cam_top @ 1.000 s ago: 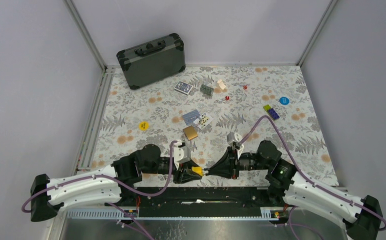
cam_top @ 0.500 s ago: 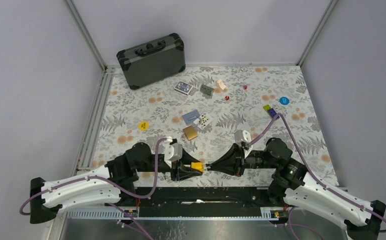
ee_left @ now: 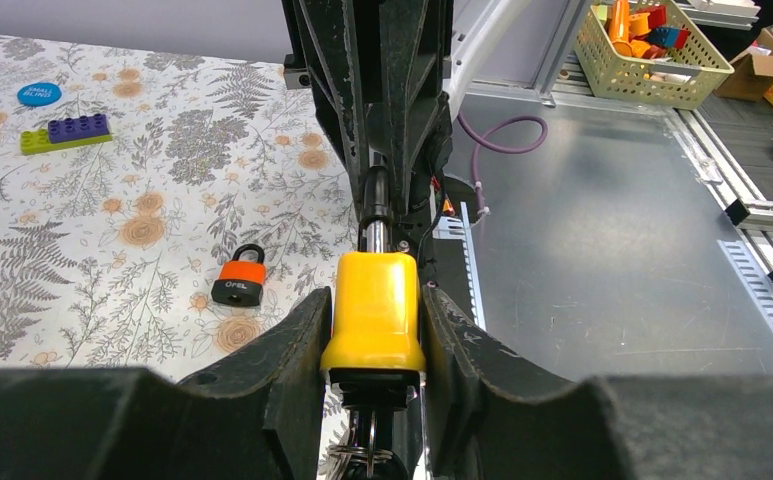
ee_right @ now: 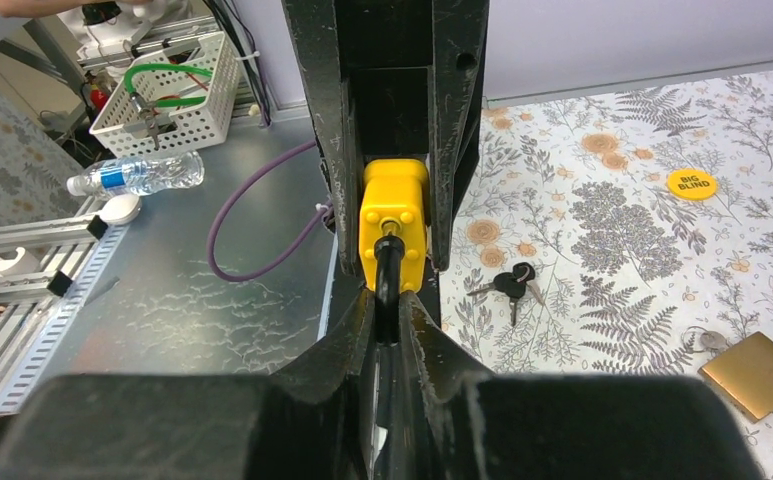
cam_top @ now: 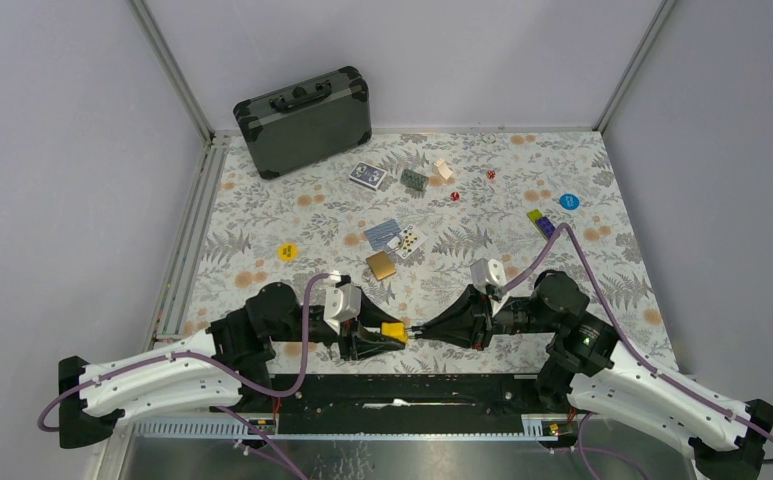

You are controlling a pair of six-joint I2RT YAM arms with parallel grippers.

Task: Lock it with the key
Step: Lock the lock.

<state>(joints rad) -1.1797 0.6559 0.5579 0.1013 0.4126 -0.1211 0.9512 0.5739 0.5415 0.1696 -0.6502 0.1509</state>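
Floral tablecloth (cam_top: 262, 230) covers the table; at its 6 o'clock edge the yellow padlock (cam_top: 394, 331) is held between the arms. The left gripper (ee_left: 375, 325), part-open, clamps the lock's body by its sides. The right gripper (ee_right: 387, 300), nearly closed, pinches what looks like the black shackle (ee_right: 387, 265). A key ring (ee_left: 355, 460) shows at the lock's opposite end. An off-axis push could make the shackle miss its hole, or twist the body and shake the key loose.

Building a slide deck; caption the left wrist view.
Left gripper clamps the yellow padlock while the right gripper holds its black shackle; orange padlock lies aside.
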